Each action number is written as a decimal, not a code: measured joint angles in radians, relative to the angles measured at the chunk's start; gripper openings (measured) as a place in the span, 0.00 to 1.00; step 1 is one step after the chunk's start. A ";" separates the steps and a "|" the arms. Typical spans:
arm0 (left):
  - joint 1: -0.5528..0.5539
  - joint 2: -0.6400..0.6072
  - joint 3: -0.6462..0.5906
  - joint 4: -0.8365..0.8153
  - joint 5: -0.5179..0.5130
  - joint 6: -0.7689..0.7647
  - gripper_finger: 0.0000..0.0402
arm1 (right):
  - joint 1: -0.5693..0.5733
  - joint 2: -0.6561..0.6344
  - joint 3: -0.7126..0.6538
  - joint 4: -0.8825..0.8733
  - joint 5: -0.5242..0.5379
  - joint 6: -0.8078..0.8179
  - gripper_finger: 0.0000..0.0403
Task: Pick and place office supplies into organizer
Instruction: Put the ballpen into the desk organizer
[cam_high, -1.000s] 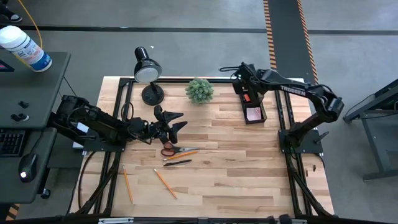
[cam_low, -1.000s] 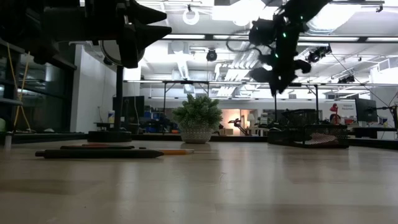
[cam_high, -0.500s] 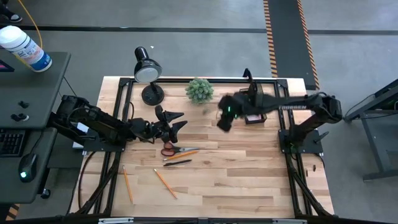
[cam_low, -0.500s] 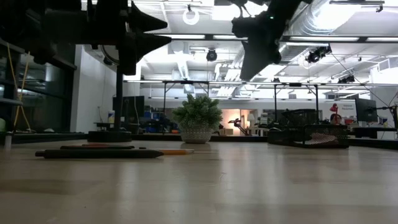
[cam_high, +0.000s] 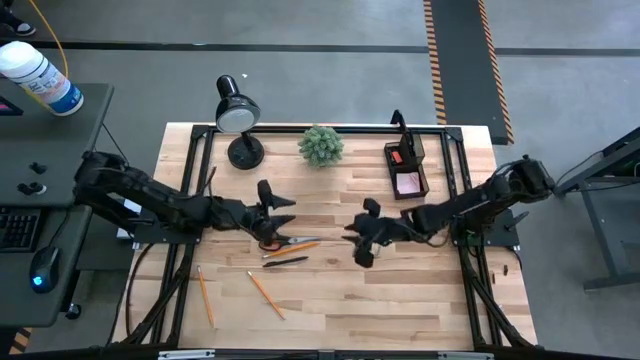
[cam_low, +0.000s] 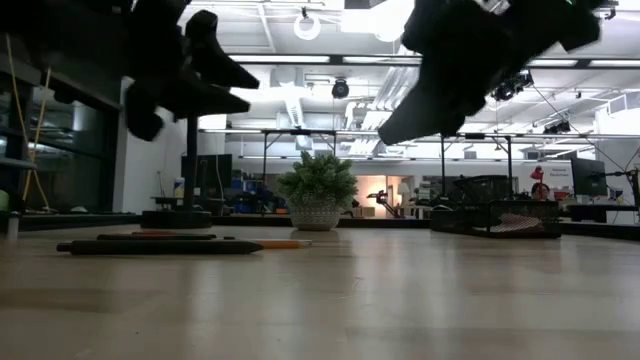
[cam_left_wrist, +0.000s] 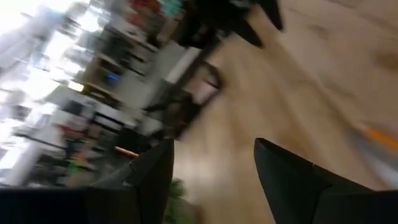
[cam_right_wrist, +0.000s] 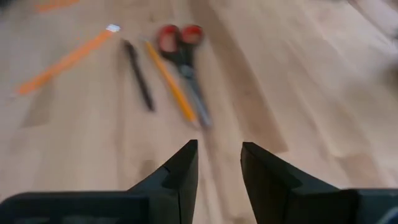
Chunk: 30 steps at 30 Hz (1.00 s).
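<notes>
Right gripper: I am seeing its fingers standing slightly apart with nothing between them, hovering mid-table just right of the supplies.
Left gripper: I am seeing it half open and empty, hanging over the scissors.
Loose supplies: I am counting three orange pencils, one black pen and one pair of scissors, lying on the table's left half.
Organizer: it is sitting at the far right edge, a pink pad inside.
</notes>
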<state>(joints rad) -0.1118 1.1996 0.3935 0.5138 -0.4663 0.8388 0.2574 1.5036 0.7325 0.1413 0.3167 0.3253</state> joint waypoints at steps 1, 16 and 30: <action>-0.019 -0.010 0.036 -0.109 -0.013 -0.043 0.52 | 0.008 0.000 -0.031 0.056 -0.001 -0.010 0.28; -0.237 -0.003 0.362 -1.027 0.117 -0.692 0.35 | 0.021 0.076 -0.227 0.469 -0.081 -0.058 0.28; -0.297 0.016 0.353 -1.256 0.044 -0.876 0.32 | 0.018 0.497 0.050 0.633 -0.263 -0.238 0.28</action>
<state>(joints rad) -0.4088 1.2156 0.7463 -0.7419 -0.4220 -0.0367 0.2752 2.0004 0.7823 0.7741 0.0536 0.0876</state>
